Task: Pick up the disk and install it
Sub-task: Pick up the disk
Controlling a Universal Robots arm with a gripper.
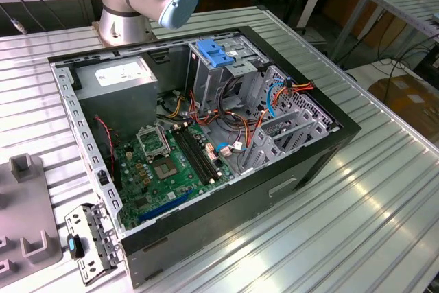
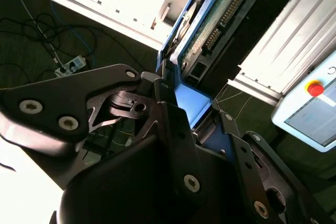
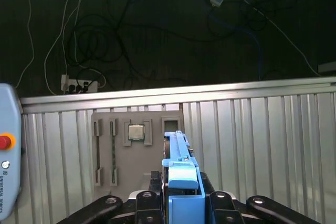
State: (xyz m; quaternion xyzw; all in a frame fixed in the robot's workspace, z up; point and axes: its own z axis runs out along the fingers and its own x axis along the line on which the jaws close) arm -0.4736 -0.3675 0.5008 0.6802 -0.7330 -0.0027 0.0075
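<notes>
Partly open, the claw (image 3: 182,195) grips the disk (image 3: 177,148) by its blue carrier, edge-on above the ribbed table (image 3: 262,145) in the first wrist view. That hold probably spares the circuit-board face and leaves the disk ready to slide into a bay. Sweeping the exterior view from its left: a grey parts fixture (image 1: 24,217), then the opened computer case (image 1: 226,200), side panel off for access. Next comes the power supply (image 1: 116,80), then the blue latch (image 1: 216,53) and the drive cage (image 1: 288,125). Writing? A white printed sticker on the power supply, and lettering on the red-buttoned pendant (image 3: 6,166).
</notes>
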